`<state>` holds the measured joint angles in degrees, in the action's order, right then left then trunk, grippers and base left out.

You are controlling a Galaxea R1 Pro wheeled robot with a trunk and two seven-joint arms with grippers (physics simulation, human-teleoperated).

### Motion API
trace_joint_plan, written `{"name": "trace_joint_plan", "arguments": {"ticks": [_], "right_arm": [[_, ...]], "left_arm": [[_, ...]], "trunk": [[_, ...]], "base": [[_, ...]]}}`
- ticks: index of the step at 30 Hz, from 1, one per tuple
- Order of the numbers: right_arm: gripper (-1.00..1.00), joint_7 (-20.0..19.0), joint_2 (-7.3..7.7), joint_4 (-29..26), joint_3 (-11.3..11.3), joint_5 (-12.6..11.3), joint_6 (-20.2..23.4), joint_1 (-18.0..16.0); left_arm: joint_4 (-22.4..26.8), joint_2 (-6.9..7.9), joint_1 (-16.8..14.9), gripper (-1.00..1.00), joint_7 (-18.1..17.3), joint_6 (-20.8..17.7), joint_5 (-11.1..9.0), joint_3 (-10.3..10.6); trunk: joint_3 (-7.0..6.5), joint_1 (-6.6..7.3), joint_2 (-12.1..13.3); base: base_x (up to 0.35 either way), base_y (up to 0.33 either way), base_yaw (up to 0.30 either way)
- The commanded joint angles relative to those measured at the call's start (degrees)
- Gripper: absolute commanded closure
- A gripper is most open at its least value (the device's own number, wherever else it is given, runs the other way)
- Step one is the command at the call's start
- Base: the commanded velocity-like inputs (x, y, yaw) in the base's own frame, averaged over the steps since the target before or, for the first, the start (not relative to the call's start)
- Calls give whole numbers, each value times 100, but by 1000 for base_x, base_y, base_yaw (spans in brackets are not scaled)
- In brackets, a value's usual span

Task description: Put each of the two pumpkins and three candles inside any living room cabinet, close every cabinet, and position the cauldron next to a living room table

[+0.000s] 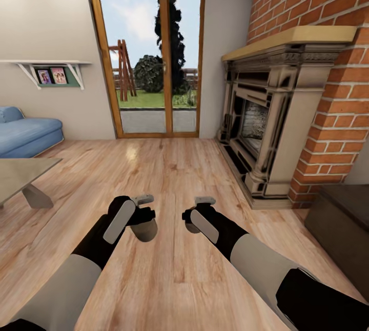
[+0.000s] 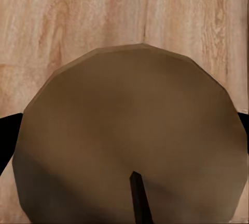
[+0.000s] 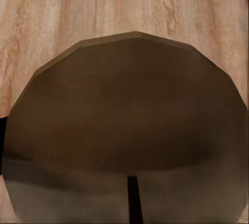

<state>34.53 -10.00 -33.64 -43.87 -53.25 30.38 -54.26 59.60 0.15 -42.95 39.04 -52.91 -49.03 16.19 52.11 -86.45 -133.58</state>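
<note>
Each of my grippers holds a candle low over the wood floor. In the head view the left gripper [image 1: 144, 216] is shut on a candle [image 1: 146, 230] whose beige end points down. The right gripper [image 1: 198, 214] is shut on a second candle [image 1: 191, 226]. In the left wrist view the faceted beige end of the candle [image 2: 129, 130], with its dark wick, is close up. The right wrist view has the other candle [image 3: 129, 125] just as close. A corner of the dark brown cabinet [image 1: 338, 223] stands at the right. The pumpkins and the cauldron are out of view.
A grey stone fireplace [image 1: 266, 121] in a brick wall stands ahead on the right. A table [image 1: 20, 174] juts in from the left, with a blue sofa [image 1: 25, 133] behind it. A glass door [image 1: 154, 59] is straight ahead across open wood floor [image 1: 169, 167].
</note>
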Motion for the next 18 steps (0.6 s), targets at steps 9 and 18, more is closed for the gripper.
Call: {"name": "trace_joint_plan", "arguments": {"ticks": [9, 18], "right_arm": [[100, 36, 0, -1, -33, -26, 12, -8], [100, 36, 0, -3, -33, -21, 20, -10]], "left_arm": [[8, 3, -3, 100, 51, -1, -39, 151], [2, -6, -3, 100, 51, -1, -36, 163]], "trunk": [[-49, 4, -3], [-104, 4, -3]], "base": [[-296, 185, -239], [-290, 163, -238]]}}
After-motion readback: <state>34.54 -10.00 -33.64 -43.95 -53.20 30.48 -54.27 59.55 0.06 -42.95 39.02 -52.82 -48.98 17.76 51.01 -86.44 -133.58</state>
